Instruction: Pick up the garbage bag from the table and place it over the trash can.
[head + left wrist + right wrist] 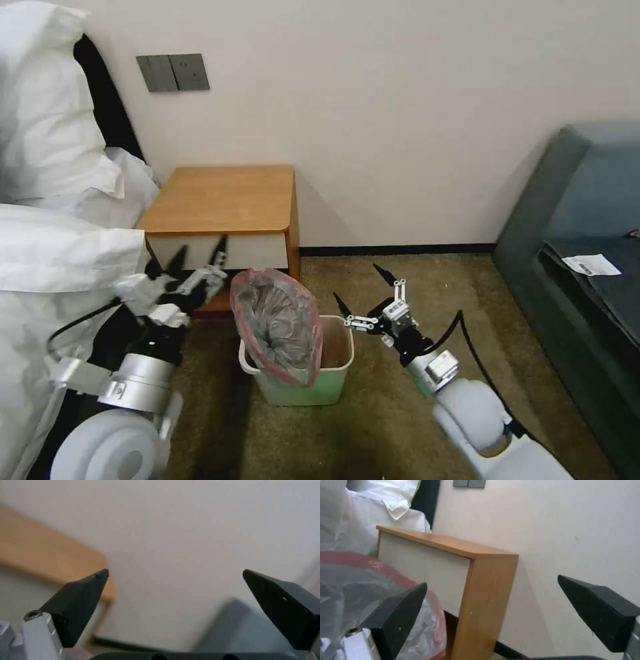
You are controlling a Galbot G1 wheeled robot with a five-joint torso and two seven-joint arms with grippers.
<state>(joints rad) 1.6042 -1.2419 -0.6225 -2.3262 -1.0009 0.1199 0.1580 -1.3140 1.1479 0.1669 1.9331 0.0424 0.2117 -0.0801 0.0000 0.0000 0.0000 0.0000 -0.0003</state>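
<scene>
Grey crinkly plastic, pink-red band at the rim: one garbage bag [277, 325] is sitting in the one trash can [333, 387], its mouth standing up open above the left and near side of the rim and leaning toward the robot; the right part of the rim is showing bare. One table [227, 199] is standing against the wall just behind the can, wooden top carrying nothing, white drawer front facing the robot. White bedding [47, 253] is filling the left edge, one dark wall plate [173, 72] is sitting above the table, one dark green sofa [587, 200] with a white paper slip [591, 265] is lying to the right. Floor is brownish carpet [387, 427]. Two grippers: left gripper [198, 257] is hovering in front of the drawer, just left of the bag's upper rim, fingers spread and gripping nothing, forearm angling up from lower left. Right gripper [360, 285] is hanging above the carpet just right of the can, fingers wide apart and empty, arm bending in from lower right. In the right wrist view the bag [360, 590] is showing past one finger [398, 617] with the table [486, 600] beyond.
</scene>
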